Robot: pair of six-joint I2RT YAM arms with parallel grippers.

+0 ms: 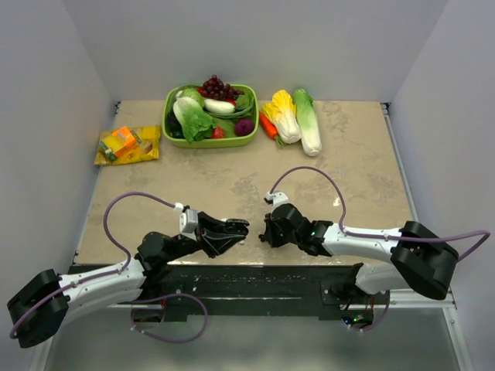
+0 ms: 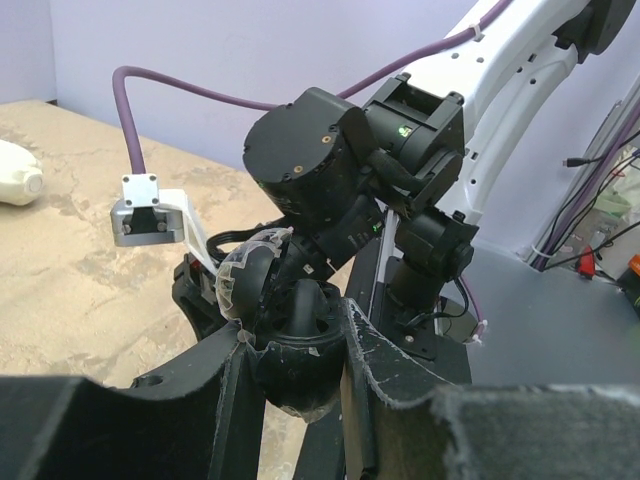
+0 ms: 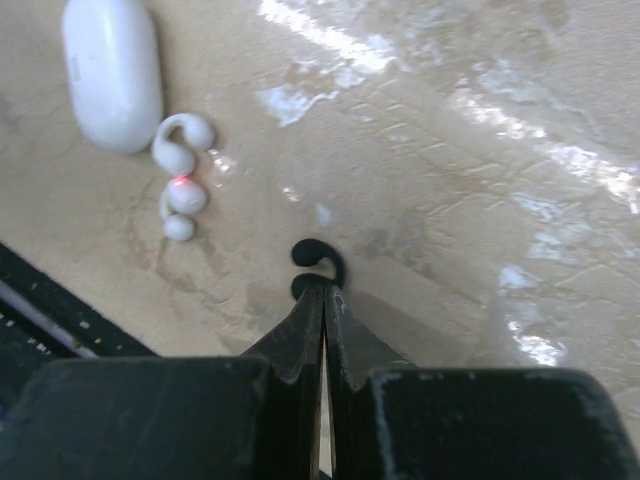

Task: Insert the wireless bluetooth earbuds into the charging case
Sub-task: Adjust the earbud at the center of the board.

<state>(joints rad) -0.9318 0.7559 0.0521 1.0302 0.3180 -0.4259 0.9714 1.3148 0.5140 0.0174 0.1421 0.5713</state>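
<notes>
A black charging case (image 2: 297, 372) with its lid open sits clamped in my left gripper (image 2: 293, 340), held above the table's near edge (image 1: 240, 226). Right in front of it, my right gripper (image 1: 264, 234) points down at the tabletop. Its fingertips (image 3: 323, 292) are shut, just over the lower end of a black hook-shaped earbud (image 3: 319, 258) that lies on the table. Two white earbuds (image 3: 181, 140) (image 3: 183, 200) lie to the left, beside a white charging case (image 3: 112, 70). The white end of a cabbage shows at the far left of the left wrist view (image 2: 16, 186).
A green basket (image 1: 210, 141) of vegetables and grapes stands at the back. Cabbages and a carrot (image 1: 294, 116) lie to its right. Snack packets (image 1: 128, 144) lie at the back left. The right arm's wrist (image 2: 330, 170) fills the space just ahead of my left gripper.
</notes>
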